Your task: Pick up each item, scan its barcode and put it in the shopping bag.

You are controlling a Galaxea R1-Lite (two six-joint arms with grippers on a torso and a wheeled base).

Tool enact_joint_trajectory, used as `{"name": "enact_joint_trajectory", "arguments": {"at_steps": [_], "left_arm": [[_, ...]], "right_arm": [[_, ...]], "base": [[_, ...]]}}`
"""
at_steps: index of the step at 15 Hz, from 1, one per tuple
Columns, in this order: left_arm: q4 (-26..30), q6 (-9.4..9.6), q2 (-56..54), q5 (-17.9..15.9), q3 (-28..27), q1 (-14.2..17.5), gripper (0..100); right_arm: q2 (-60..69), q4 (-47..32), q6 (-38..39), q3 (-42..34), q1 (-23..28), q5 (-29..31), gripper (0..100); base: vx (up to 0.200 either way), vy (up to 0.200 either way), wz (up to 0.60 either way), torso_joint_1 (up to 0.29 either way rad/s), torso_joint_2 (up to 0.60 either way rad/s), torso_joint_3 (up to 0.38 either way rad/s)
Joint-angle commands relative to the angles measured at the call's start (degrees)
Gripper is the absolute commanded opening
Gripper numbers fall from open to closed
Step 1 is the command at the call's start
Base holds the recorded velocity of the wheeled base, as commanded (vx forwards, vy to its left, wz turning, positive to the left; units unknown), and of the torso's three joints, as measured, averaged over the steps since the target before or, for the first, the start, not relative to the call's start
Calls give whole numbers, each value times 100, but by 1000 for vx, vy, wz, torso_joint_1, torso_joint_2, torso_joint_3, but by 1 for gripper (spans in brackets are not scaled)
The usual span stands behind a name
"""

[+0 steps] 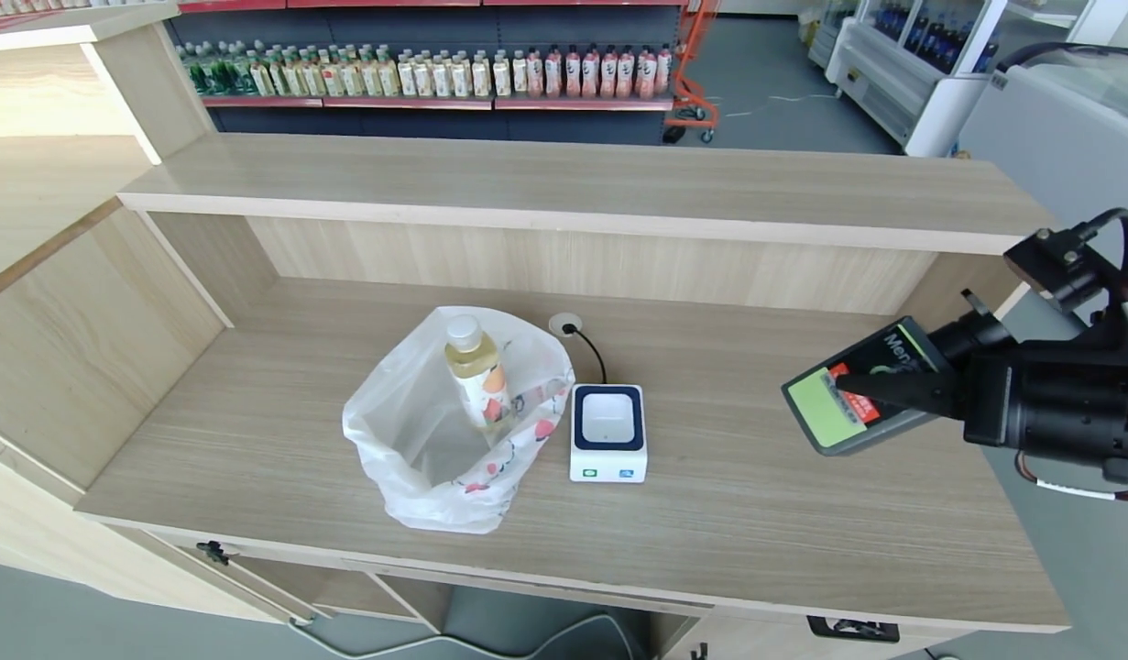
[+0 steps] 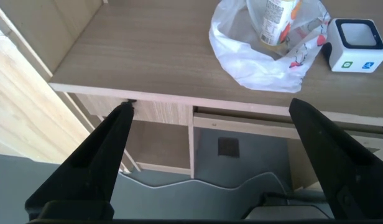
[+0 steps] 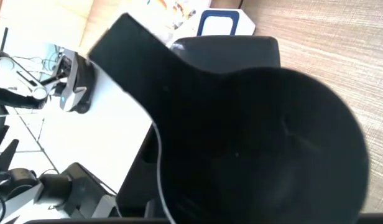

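You have the counter [image 1: 756, 513] across most of the head view, a pale wood-grain top with a raised ledge along its back. Behind it, along the upper edge of the frame, a store shelf [image 1: 435, 103] carries a row of bottles.

Just left of the frame's centre, the white shopping bag [image 1: 408, 458] stands on the counter with its mouth open upward.

At the right edge of the frame, your right tool [image 1: 880, 385] is clamped on a dark box [image 1: 825, 412] with a green label. It holds the box tilted over the right end of the counter, well apart from the bag.

In its own wrist camera, your left tool [image 2: 207, 162] hangs in front of the counter's near edge, fingers spread wide with nothing between them.

The white scanner [image 1: 607, 431], with its dark-rimmed window, sits at frame centre just beside the bag. A bottle [image 1: 476, 371] with a white cap stands inside the bag, leaning slightly. A black cable [image 1: 593, 353] runs from behind the scanner to a round port in the counter.
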State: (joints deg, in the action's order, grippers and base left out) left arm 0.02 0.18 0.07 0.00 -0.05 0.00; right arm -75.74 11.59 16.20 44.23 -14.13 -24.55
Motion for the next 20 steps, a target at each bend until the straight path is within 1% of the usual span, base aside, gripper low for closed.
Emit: {"name": "enact_joint_trajectory", "arguments": {"at_steps": [1,2,4,6,9,14,16,20], "left_arm": [[-2,8,1,0,5,0,100],[-2,8,1,0,5,-9,100],[-2,-1,1,0,5,0,100],[-2,-1,1,0,5,0,100],[-2,-1,1,0,5,0,100],[-2,-1,1,0,-4,0,100],[-2,-1,1,0,5,0,100],[-2,-1,1,0,5,0,100]], "right_arm": [[-152,54,-3,-46,-29,91,0],[-239,62,-12,-28,-29,205,0],[-538,194,-152,-81,-20,618,0],[-925,634,-170,-107,-29,785,0],[-1488,1161,-196,-72,-29,812,0],[-2138,1583,-196,-81,-81,794,0],[-2410,1864,-188,-72,-108,785,0],[-2621,2031,-144,-11,-248,733,0]], "base": [[0,200,0,2,2,7],[0,0,0,0,0,0],[0,0,0,0,0,0],[0,0,0,0,0,0],[0,0,0,0,0,0],[0,0,0,0,0,0],[0,0,0,0,0,0],[0,0,0,0,0,0]]}}
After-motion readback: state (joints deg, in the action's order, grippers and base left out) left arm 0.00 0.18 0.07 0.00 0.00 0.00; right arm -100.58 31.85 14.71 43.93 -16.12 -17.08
